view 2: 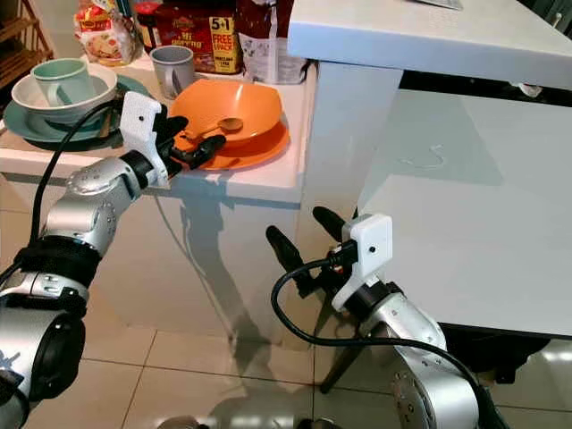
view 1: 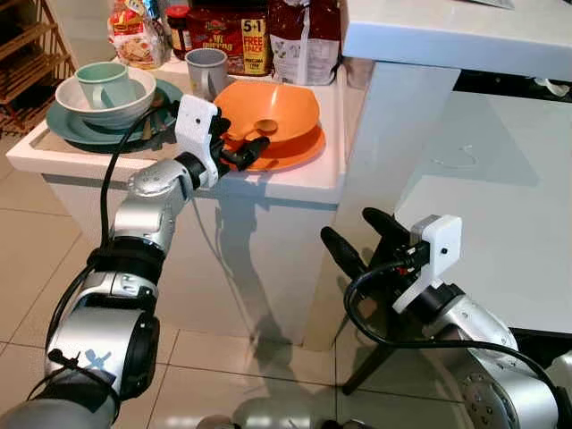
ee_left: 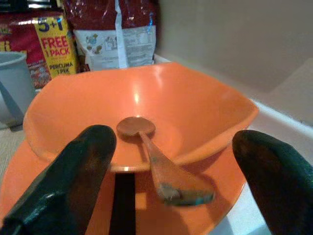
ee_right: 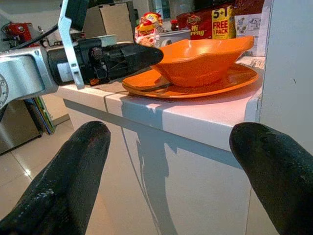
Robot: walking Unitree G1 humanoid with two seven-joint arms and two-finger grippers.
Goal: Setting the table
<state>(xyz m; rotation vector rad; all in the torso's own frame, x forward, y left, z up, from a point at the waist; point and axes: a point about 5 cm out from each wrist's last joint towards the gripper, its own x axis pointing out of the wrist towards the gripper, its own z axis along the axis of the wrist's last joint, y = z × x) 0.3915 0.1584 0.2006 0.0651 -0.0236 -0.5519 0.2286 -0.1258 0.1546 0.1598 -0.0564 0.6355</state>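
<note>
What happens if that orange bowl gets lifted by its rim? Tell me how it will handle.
The orange bowl looks thin, glossy plastic, so probably light and somewhat slippery. The wooden spoon rests loose across its rim and would likely slide or fall out if tilted. It sits on an orange plate, which should stay behind. The left hand is at the rim, open.

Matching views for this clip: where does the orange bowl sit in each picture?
Left eye view: orange bowl upper centre, on the orange plate.
Right eye view: upper left of centre.
Left wrist view: centre, beyond the left gripper.
Right wrist view: upper right.
Shared landmark: the orange plate underneath.
</note>
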